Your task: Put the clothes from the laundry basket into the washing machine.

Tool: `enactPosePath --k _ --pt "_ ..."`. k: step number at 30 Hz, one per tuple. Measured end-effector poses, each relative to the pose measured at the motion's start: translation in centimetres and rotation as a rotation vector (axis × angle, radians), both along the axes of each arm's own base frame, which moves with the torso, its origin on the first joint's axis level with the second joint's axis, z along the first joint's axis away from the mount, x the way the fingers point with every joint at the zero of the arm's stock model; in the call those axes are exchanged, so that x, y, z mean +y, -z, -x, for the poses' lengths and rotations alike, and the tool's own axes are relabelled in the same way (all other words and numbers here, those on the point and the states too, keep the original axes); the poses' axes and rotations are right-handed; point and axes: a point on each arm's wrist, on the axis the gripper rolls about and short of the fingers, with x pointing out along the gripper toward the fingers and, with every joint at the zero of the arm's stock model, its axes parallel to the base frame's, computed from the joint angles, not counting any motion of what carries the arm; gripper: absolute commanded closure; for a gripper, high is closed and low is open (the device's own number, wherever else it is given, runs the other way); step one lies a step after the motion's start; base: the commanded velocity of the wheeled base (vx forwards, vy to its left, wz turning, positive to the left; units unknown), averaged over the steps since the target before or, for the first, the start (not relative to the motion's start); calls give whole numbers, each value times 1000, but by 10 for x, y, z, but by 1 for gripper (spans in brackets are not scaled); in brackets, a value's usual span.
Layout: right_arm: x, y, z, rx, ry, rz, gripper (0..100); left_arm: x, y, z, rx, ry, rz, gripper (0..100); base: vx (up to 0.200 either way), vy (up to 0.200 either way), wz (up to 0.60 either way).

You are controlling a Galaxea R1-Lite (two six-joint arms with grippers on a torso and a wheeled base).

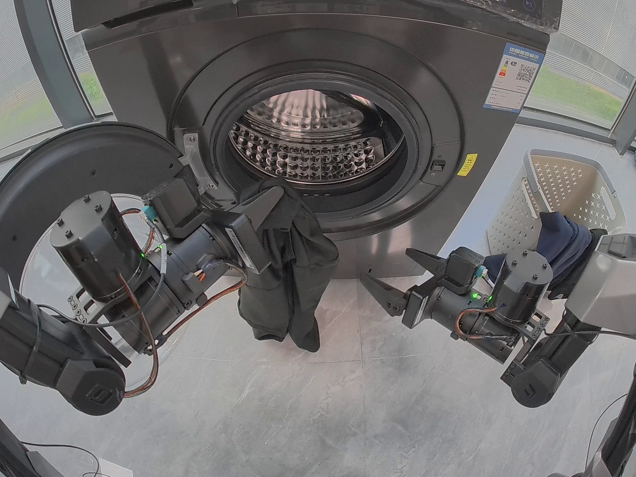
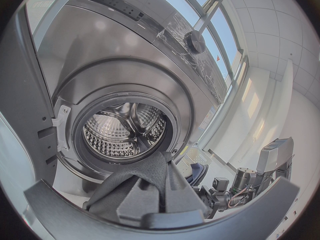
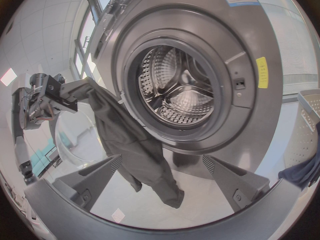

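A dark grey garment (image 1: 291, 266) hangs from my left gripper (image 1: 268, 197), which is shut on its top just below the washing machine's round opening (image 1: 308, 140); the cloth drapes down over the machine's front toward the floor. In the left wrist view the garment (image 2: 146, 177) bunches between the fingers, with the steel drum (image 2: 123, 130) ahead. My right gripper (image 1: 387, 276) stands open and holds nothing, low in front of the machine's right side, beside the white laundry basket (image 1: 570, 187). Dark blue clothes (image 1: 563, 240) hang over the basket's rim. From the right wrist the garment (image 3: 133, 144) dangles before the drum (image 3: 176, 87).
The machine's door (image 1: 79, 180) is swung open to the left, behind my left arm. Pale tiled floor (image 1: 344, 399) lies in front of the machine. Windows stand behind and to both sides of the machine.
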Motion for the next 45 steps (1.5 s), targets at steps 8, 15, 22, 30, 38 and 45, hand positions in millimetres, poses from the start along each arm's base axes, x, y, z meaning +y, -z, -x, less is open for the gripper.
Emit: enactPosePath --k 8,15,22,30,38,45 --pt "17 -2 -1 -21 -48 -13 0 0 -1 0 -2 1 1 100 0 0 0" --pt "35 -3 -20 -71 -68 -45 0 -1 -1 2 -3 4 3 100 0 0 0" --pt "53 1 -37 -105 -98 -66 0 0 -2 2 -4 1 5 100 0 0 0" --pt "68 11 -41 -104 -166 -67 0 0 -2 2 0 -3 2 100 0 0 0" --pt "65 22 -32 -58 -200 -34 0 1 -2 1 1 -10 3 100 0 0 0" --pt "60 19 -27 -52 -195 -30 0 1 -2 1 -1 -8 4 100 0 0 0"
